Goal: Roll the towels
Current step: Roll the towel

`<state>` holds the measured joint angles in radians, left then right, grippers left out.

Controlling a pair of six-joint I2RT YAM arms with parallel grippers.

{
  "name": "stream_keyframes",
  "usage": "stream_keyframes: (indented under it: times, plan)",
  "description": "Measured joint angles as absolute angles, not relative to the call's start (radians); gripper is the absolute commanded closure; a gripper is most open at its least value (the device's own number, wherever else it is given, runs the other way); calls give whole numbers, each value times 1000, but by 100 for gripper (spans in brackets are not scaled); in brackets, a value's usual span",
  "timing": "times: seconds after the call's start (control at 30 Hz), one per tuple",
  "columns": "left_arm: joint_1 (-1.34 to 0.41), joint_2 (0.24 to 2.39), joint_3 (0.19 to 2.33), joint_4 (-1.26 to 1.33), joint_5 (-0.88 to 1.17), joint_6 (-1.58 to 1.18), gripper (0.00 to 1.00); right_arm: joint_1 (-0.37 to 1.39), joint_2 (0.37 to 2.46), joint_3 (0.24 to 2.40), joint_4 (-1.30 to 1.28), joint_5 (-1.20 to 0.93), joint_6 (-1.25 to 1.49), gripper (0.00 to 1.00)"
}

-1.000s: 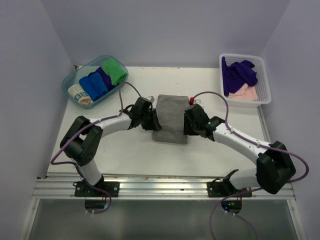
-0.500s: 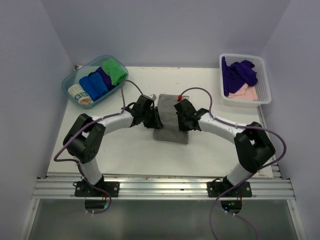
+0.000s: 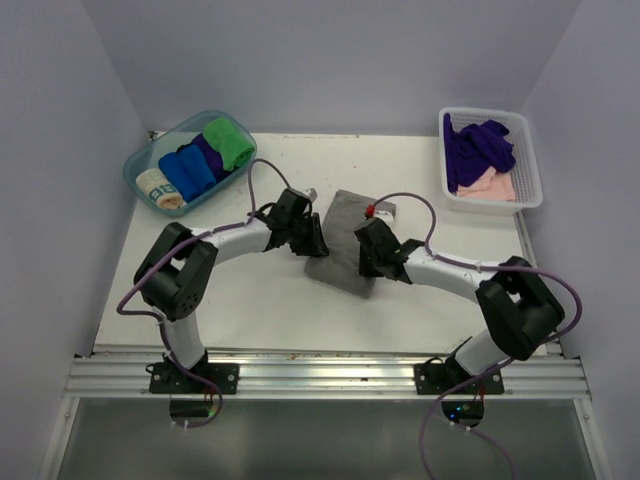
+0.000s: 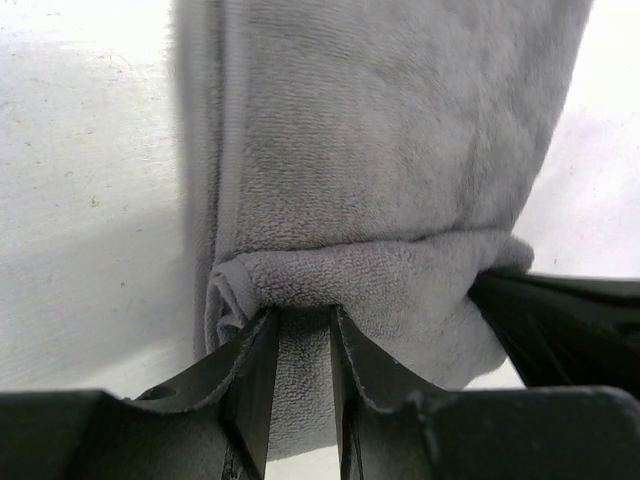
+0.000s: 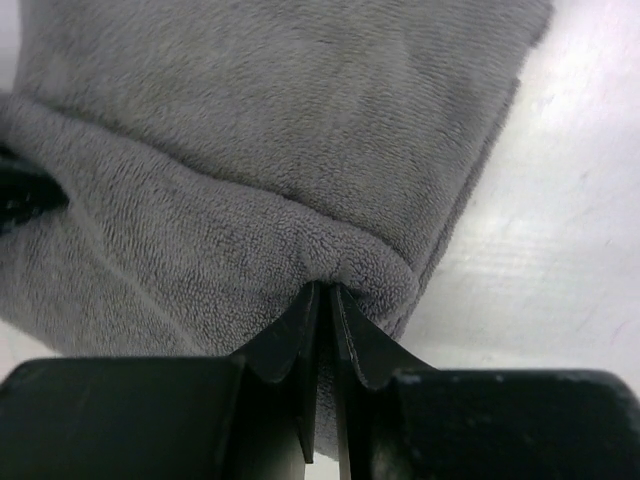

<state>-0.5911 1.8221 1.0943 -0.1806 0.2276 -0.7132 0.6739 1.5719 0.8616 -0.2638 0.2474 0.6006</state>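
L arm (image 3: 225, 238) & R arm (image 3: 445, 268): white links, blk joints. Purple cable (image 3: 404, 196) runs along each. Blk tapered fingers (image 4: 250, 390).

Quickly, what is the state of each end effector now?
Left end effector: closed, pinching the grey towel at its rolled edge.
Right end effector: closed on the same towel's edge.

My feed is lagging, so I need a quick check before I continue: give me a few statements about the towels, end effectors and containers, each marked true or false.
1. The left end effector and right end effector both pinch the grey towel. True.
2. The grey towel is fully rolled. False: only its near edge is turned over; the rest lies flat.
3. The white basket holds a purple towel and a pink towel. True.
4. The blue bin holds nothing. False: rolled towels lie in it, including a green roll.
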Motion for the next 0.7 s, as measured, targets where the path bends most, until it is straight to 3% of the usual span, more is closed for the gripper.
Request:
stream_keyframes:
  times: [0.3,0.33,0.47,0.53,0.7]
  plan:
    - [-591,1853,1129,-181,244,-698,69,891,1478,784,-290,274,753,85]
    - [-591,1853,1131,-182,247,-694,69,904,1466,785,-305,281,757,82]
    - [-591,1853,1136,-184,251,-678,68,928,1392,796,-385,327,744,54]
    - [-591,1854,1142,-191,254,-664,68,942,1359,811,-417,355,713,45]
    - [-591,1862,1148,-192,263,-642,68,988,1371,892,-458,408,580,40]
